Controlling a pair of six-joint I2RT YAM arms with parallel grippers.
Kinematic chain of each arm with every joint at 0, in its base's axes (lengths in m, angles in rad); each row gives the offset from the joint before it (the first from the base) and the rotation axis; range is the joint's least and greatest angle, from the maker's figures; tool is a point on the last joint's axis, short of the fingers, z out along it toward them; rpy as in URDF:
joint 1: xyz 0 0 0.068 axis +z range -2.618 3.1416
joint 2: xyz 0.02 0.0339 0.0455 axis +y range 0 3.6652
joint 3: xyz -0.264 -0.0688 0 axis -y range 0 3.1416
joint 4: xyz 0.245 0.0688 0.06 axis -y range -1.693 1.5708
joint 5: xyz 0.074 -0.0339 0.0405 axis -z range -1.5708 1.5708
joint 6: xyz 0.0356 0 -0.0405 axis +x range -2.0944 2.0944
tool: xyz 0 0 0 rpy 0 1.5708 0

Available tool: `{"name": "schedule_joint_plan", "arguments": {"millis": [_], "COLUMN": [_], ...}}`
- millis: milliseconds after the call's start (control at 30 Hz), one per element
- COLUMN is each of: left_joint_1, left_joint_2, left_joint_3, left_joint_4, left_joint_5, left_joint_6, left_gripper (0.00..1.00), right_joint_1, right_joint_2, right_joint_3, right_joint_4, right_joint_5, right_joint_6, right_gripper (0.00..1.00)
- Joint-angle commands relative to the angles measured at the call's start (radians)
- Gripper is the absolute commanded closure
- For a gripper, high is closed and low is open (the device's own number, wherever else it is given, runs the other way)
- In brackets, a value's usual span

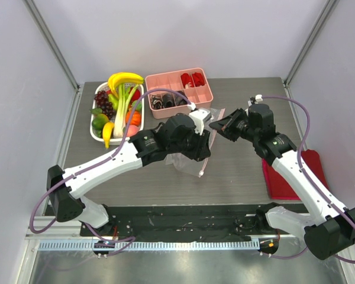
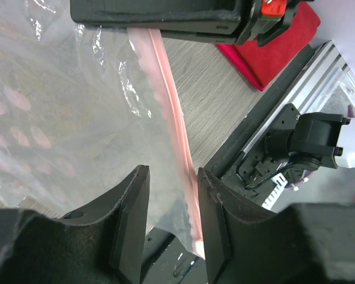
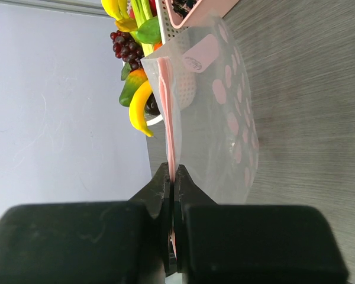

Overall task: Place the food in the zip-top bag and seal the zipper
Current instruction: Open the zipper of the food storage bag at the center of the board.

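The clear zip-top bag (image 1: 188,162) hangs between my two grippers at mid-table, and nothing shows inside it. My right gripper (image 3: 173,171) is shut on the pink zipper strip (image 3: 167,118) at one end of the bag (image 3: 225,118). My left gripper (image 2: 173,173) is open, and the zipper (image 2: 171,112) runs between its fingers against the right one. The bag's film (image 2: 59,118) spreads out to the left. The food lies in a white tray (image 1: 95,133) at the back left: leek (image 1: 123,109), grapes (image 1: 103,102), orange fruits (image 1: 134,117). In the top view the grippers are the left (image 1: 202,148) and the right (image 1: 216,125).
A pink compartment tray (image 1: 208,97) with dark and red pieces stands behind the bag. Yellow bananas (image 1: 124,78) lie on the fruit tray. A red cloth (image 1: 296,174) lies at the right edge, under my right arm. Frame posts stand at the table's back corners.
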Motion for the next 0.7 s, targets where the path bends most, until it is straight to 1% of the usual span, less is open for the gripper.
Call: {"name": "schedule_joint_plan", "arguments": {"millis": [0, 267, 433, 667], "left_joint_1": [0.012, 0.038, 0.047, 0.048], "left_joint_2": [-0.021, -0.024, -0.051, -0.042], "left_joint_3": [0.011, 0.003, -0.018, -0.034], "left_joint_4": [0.056, 0.063, 0.082, 0.078], "left_joint_5": [0.031, 0.065, 0.091, 0.099], "left_joint_6": [-0.02, -0.046, -0.06, -0.078], "left_gripper": [0.58, 0.57, 0.53, 0.53], "right_joint_1": [0.006, 0.006, 0.005, 0.006], "right_joint_2": [-0.032, -0.037, -0.035, -0.032], "right_joint_3": [-0.001, -0.002, -0.007, -0.002], "right_joint_4": [0.037, 0.037, 0.045, 0.054], "right_joint_5": [-0.008, -0.011, -0.014, -0.019], "right_joint_6": [-0.009, -0.016, -0.014, -0.012], "right_gripper": [0.99, 0.99, 0.99, 0.99]}}
